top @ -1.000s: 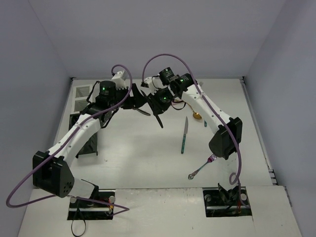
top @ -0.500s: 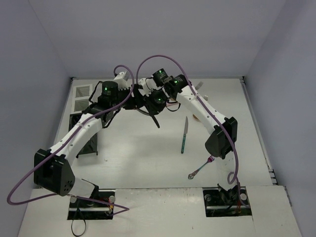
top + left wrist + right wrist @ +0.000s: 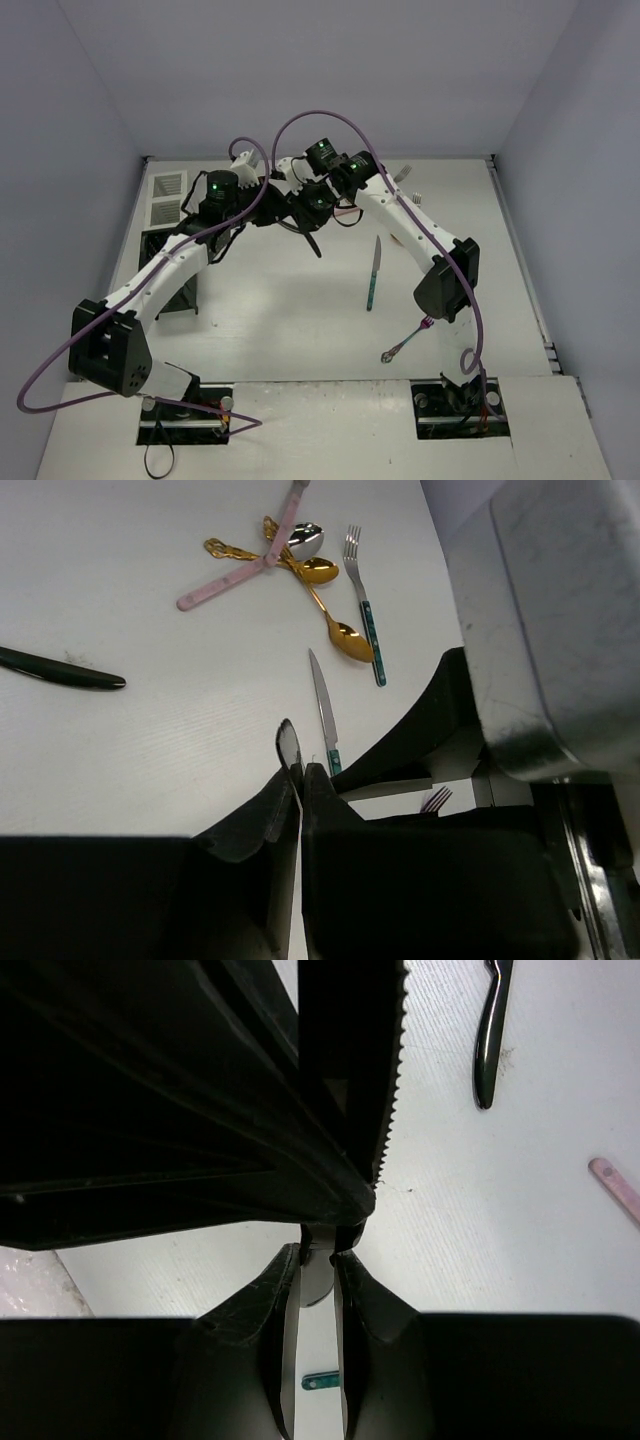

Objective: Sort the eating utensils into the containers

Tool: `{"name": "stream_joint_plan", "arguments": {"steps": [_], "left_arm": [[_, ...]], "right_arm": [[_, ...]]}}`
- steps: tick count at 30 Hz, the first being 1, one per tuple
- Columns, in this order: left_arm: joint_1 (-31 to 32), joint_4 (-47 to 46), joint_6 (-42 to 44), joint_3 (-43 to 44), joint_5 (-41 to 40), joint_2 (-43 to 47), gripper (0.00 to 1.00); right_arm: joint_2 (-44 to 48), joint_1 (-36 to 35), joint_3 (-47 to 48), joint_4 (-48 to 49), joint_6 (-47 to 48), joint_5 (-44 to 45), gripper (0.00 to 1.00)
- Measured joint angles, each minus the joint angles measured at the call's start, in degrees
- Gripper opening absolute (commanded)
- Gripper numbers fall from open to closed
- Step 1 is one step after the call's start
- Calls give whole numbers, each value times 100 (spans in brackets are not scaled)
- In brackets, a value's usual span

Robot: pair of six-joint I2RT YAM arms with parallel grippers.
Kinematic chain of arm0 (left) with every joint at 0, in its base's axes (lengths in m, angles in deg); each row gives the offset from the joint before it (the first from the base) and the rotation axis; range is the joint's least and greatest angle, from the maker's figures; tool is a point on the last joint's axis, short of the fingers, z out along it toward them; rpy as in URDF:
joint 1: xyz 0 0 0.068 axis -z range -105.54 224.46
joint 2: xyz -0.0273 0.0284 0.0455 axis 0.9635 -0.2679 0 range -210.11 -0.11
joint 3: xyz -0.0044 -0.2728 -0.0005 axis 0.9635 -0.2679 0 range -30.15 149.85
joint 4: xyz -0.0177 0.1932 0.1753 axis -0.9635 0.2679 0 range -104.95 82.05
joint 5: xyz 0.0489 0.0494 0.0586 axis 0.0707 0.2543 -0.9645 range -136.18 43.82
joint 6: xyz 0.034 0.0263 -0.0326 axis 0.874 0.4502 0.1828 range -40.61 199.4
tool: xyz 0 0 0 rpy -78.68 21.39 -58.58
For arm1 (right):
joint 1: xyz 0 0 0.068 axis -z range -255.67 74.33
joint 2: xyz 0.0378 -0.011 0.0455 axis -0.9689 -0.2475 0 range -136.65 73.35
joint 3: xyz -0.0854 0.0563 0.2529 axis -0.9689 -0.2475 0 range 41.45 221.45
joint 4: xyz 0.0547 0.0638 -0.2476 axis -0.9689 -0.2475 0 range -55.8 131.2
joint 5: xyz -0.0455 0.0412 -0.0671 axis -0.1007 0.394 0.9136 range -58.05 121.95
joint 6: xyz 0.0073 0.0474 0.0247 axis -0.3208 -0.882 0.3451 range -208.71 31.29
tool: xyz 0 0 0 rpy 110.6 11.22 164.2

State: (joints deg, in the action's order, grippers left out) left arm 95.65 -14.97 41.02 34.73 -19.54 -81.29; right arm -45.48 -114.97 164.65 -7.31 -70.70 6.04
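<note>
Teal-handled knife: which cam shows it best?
Top external: the teal-handled knife lies whole and unobstructed on the table. Left wrist shows its blade, handle mostly occluded. Right wrist shows only a teal sliver, likely its handle end.

Open table (image 3: 300,300) lies between black caddy (image 3: 183,295) and teal knife (image 3: 374,272).

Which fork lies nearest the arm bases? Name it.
The pink-and-silver fork, alone by the right arm's base; the teal-handled fork lies farther off beside the gold spoons.
</note>
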Motion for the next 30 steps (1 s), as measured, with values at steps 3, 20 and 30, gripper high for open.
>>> {"name": "stream_joint_plan", "arguments": {"steps": [3,20,30], "left_arm": [[-79,-55,-111,-44,78,20,0],[-2350,2376,1938,922,166,1285,0],[-4046,3538,3645,2019,-42,2175,0]], "right_arm": [[3,-15,0,56,24,-27,39],[1047,954,-372,116,155,-106,99],[1550,1414,-1669,98,211,-69,97]]}}
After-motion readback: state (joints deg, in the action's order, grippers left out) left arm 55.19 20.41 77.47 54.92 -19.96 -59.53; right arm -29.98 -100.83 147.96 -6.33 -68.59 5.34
